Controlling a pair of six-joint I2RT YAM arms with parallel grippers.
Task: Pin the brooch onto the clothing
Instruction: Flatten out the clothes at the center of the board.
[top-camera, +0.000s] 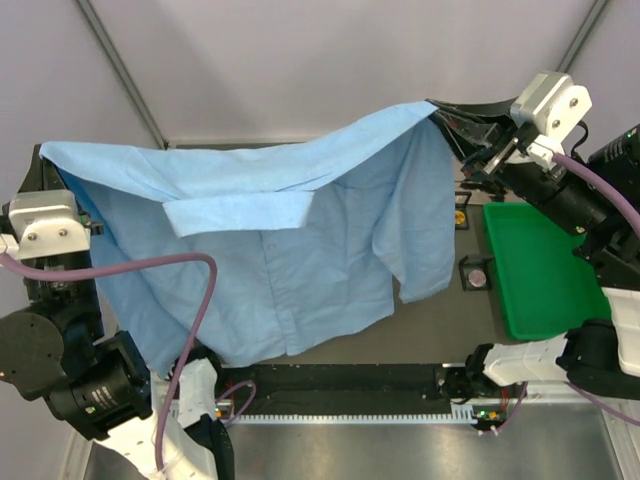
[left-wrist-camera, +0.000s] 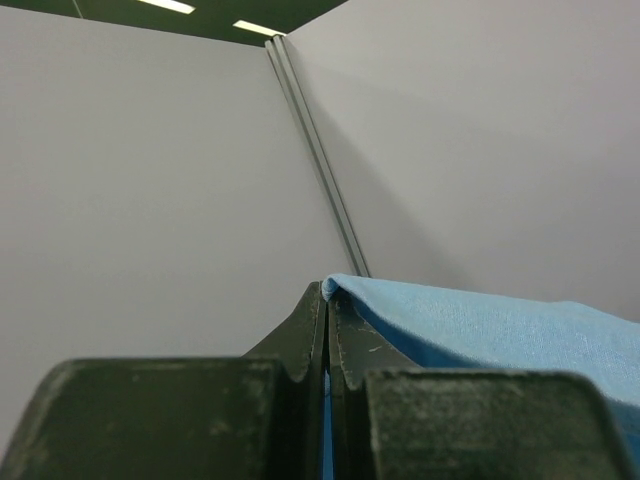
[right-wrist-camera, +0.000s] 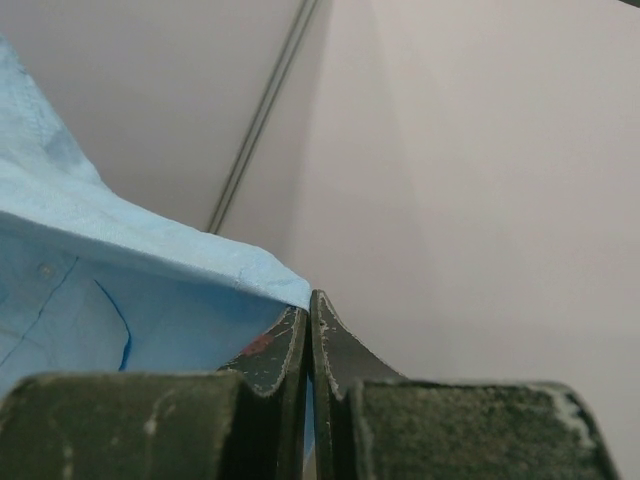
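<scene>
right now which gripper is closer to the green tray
Right. The right gripper, shut on the shirt, sits just beyond the green tray; the left gripper holds the shirt's opposite end, far to its left.

the shirt (top-camera: 300, 250) is held up above the middle of the table (top-camera: 430, 335). its upper edge runs from the left gripper (left-wrist-camera: 326, 297) at the far left to the right gripper (right-wrist-camera: 309, 305) at the far right, and each gripper has a corner of that edge between its fingers. the collar (top-camera: 240, 212) lies folded on the shirt's front, left of centre, and a sleeve (top-camera: 425, 250) falls toward the near side on the right. right of the shirt, apart from it, a tray (top-camera: 545, 290) sits on the table. between sleeve and tray a small square item (top-camera: 476, 272) lies just beside the tray's left wall, with a second small item (top-camera: 460, 214) behind it. a long rail (top-camera: 340, 380) runs along the near edge, in front of the shirt's hem.
</scene>
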